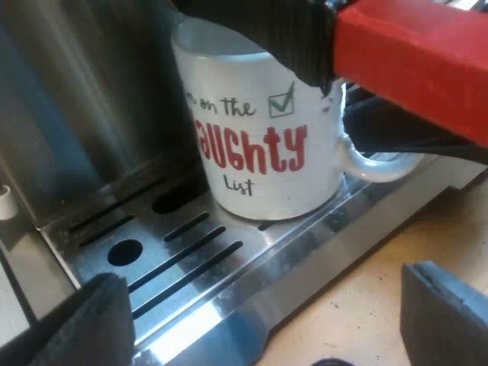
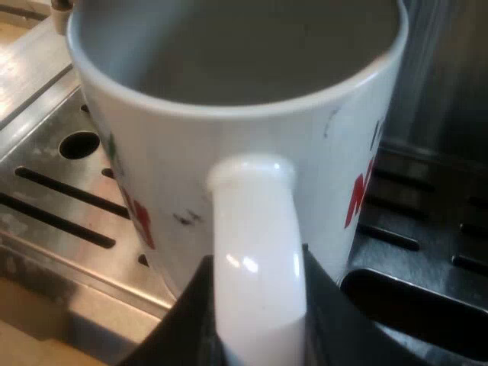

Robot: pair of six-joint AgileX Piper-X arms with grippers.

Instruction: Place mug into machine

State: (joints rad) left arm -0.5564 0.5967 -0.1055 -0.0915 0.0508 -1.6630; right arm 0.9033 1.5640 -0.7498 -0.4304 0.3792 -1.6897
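A white mug (image 1: 259, 145) with red "Naughty List" lettering stands on the espresso machine's slotted metal drip tray (image 1: 183, 263), under my right gripper's black and red parts (image 1: 415, 65). In the right wrist view the mug (image 2: 236, 152) is very close. My right gripper (image 2: 255, 313) is shut on the mug's handle (image 2: 255, 252), one black finger pressed against each side of it. From the left wrist view the right gripper's dark fingers (image 1: 404, 130) show at the mug's handle (image 1: 377, 164). My left gripper (image 1: 267, 309) hangs open over the tray's outer edge with nothing in it, short of the mug.
The machine's steel front wall (image 1: 76, 99) rises just behind the mug. The drip tray (image 2: 53, 198) has long slots and round holes. A tan tabletop (image 1: 366, 293) lies beyond the tray's outer rim. In the left wrist view the red part of my right gripper shows to the right of the mug's rim.
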